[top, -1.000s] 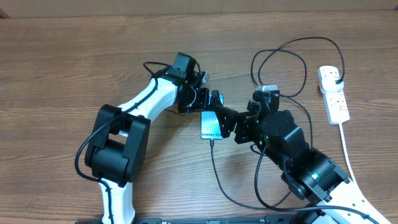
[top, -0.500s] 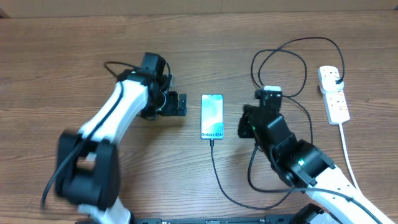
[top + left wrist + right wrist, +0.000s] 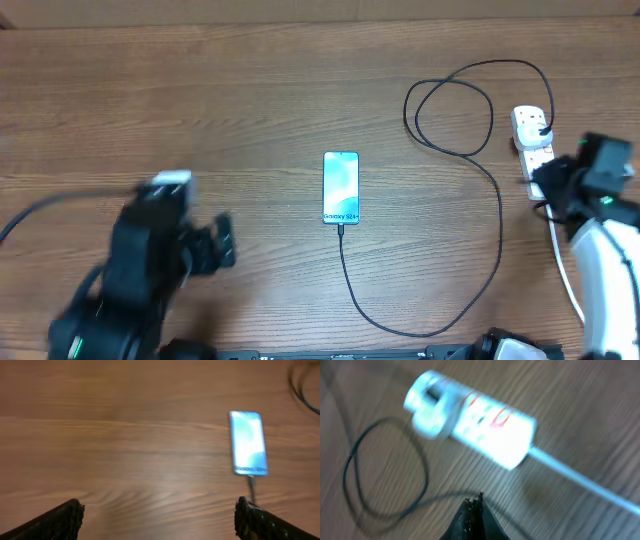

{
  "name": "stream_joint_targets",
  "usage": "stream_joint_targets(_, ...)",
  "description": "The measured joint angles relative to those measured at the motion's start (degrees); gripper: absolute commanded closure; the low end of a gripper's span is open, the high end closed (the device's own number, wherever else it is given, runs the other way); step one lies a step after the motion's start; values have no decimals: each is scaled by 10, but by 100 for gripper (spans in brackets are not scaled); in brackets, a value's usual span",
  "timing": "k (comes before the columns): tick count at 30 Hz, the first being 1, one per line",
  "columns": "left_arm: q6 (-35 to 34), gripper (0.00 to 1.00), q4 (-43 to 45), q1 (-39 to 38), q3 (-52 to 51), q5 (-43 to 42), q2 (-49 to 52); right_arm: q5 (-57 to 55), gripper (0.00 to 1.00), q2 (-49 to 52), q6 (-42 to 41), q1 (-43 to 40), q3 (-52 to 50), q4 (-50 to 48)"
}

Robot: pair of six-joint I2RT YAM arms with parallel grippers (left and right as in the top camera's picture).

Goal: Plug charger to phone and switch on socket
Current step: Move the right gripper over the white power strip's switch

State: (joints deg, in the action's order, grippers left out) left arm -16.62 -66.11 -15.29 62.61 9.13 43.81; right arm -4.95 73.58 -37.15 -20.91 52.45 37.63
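**Overhead.** The phone (image 3: 341, 187) lies flat and screen up at the middle of the bench (image 3: 180, 90), well apart from both arms. The charger (image 3: 499, 225) is seated in the phone's lower edge. Its cable runs toward the front, sweeps right, loops, and ends at the far end of the socket (image 3: 536, 150), where a white plug sits in an outlet. Judgement: the plugging step looks complete and the switching step is outstanding. The left gripper (image 3: 224, 244) hangs at the front left, clear of the work and presumably out of the way. The right gripper (image 3: 550, 184) is over the socket's nearer end, placed, I judge, to reach a switch. Dark lettering "Galaxy S24" reads on the lower screen.

**Left wrist.** The left gripper (image 3: 159, 507) has its fingers wide apart and holds nothing. The phone (image 3: 248, 442) lies ahead to the right, with the cable entering its near edge. The screen lettering is too blurred to read here.

**Right wrist.** The right gripper (image 3: 476, 517) shows as a single dark wedge, fingers apparently pressed together and holding nothing — a form suited to poking a rocker switch. It sits near the socket (image 3: 480, 422), and no contact is visible. The red marks on the socket body are blurred and unreadable. The thick white cord (image 3: 585, 477) leaves to the right, and the charger's loop (image 3: 349, 460) lies to the left. Whether any switch is on cannot be told.
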Motion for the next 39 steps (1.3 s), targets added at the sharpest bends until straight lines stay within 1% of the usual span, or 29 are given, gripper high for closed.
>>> stream_joint_targets(4,-13,0,-42,0,-1,87,-78,27,96,98,15,-48,110,79)
stream_joint_targets(5,-15,0,-43,0,-1,101,-91,32,96,140,21,-56,152,101)
stream_joint_targets(7,-15,0,-46,0,-1,120,-101,37,96,221,34,-59,224,131)
stream_joint_targets(8,-17,0,-46,0,-1,124,-101,39,96,237,38,-59,237,136)
stream_joint_targets(9,-17,1,-46,0,-2,129,-101,43,96,283,44,-59,282,163)
stream_joint_targets(13,-17,1,-46,0,-3,137,-101,46,96,380,62,-59,364,180)
stream_joint_targets(18,-17,0,-46,1,-3,137,-101,47,96,430,70,-59,382,168)
stream_joint_targets(21,-17,0,-46,20,-3,137,-103,50,96,443,72,-59,382,156)
stream_joint_targets(25,-19,0,-46,70,-4,137,-143,57,96,452,72,-59,382,145)
stream_joint_targets(27,-19,0,-46,79,-4,139,-174,61,96,452,72,-59,382,140)
stream_joint_targets(32,-19,0,-46,79,-4,139,-226,63,96,452,74,-59,382,128)
stream_joint_targets(39,-19,0,-46,79,-4,139,-232,78,96,460,74,-56,384,120)
